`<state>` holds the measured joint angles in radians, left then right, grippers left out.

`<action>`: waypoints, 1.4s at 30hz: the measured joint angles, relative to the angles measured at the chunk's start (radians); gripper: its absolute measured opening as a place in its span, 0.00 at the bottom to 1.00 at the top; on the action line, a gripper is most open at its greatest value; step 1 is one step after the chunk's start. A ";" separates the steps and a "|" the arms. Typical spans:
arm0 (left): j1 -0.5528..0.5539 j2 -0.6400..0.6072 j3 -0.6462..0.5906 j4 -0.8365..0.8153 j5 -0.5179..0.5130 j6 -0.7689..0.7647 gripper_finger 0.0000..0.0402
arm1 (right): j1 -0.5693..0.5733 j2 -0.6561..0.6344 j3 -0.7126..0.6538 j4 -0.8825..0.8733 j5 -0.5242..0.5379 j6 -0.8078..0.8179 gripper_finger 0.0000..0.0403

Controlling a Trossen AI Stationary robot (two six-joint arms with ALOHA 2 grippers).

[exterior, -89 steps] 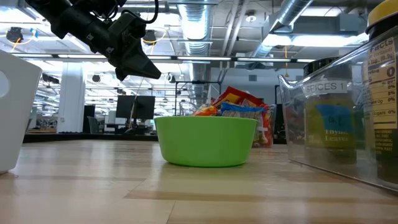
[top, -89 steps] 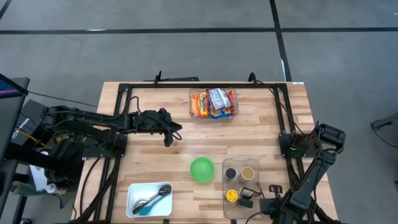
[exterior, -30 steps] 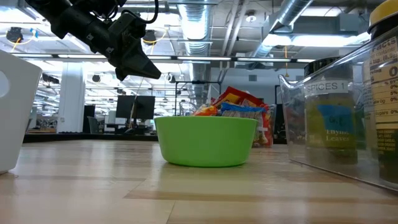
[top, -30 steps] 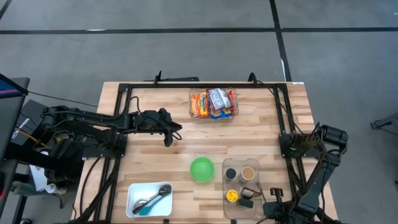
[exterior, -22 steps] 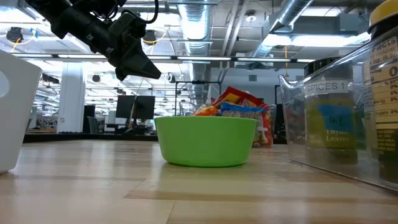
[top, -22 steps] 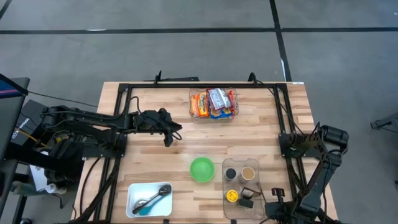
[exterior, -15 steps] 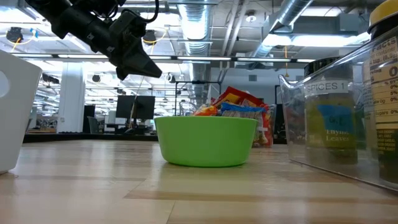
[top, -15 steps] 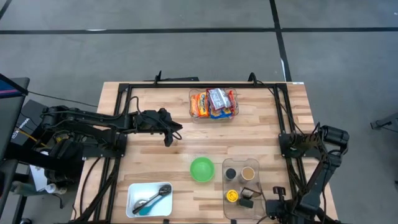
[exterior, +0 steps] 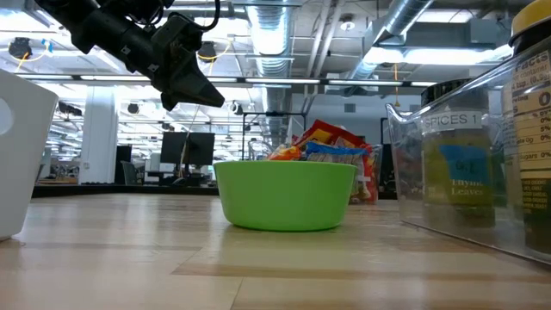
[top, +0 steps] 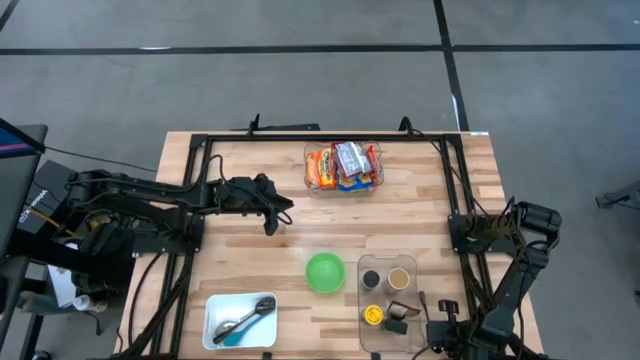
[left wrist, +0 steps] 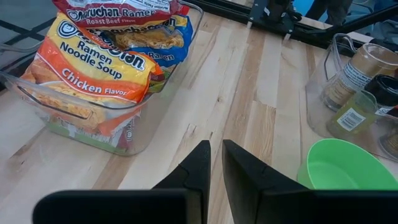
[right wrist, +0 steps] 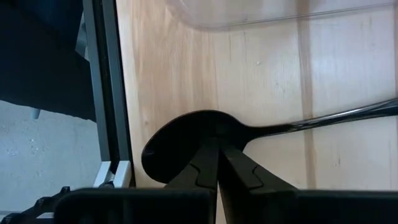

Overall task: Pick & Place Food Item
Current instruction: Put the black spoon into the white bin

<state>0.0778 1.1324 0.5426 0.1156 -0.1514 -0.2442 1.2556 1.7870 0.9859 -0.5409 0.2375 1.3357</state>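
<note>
left arm: you are seeing matte black jointed links trailing black cables | right arm: you are seeing the same black build

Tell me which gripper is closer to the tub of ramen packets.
Left. The left gripper hangs just beside the ramen tub, over bare table. The right gripper is down at the near edge, past the spice bin.

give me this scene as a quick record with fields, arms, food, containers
left pincer: nearly shut, empty, hovering beside the ramen bin
right pincer: shut, at the table's near right edge, over a dark spoon
food: ramen packs in clear bin
green bowl: empty
spice bin: holds jars
white tub: holds utensils
</note>
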 joint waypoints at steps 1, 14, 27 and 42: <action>0.000 0.000 0.000 0.000 0.000 0.000 0.09 | 0.000 0.000 0.000 0.000 0.000 0.000 0.00; 0.000 0.000 0.000 0.001 0.000 0.000 0.09 | -0.020 0.000 0.000 -0.047 0.001 0.087 0.00; 0.000 0.000 0.000 0.001 0.000 0.000 0.09 | -0.022 -0.001 0.001 -0.111 0.007 0.110 0.00; 0.000 0.000 0.000 0.001 0.000 0.000 0.09 | -0.021 -0.001 0.001 -0.309 0.008 0.210 0.00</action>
<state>0.0778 1.1324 0.5426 0.1162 -0.1516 -0.2440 1.2343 1.7864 0.9867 -0.8503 0.2455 1.5459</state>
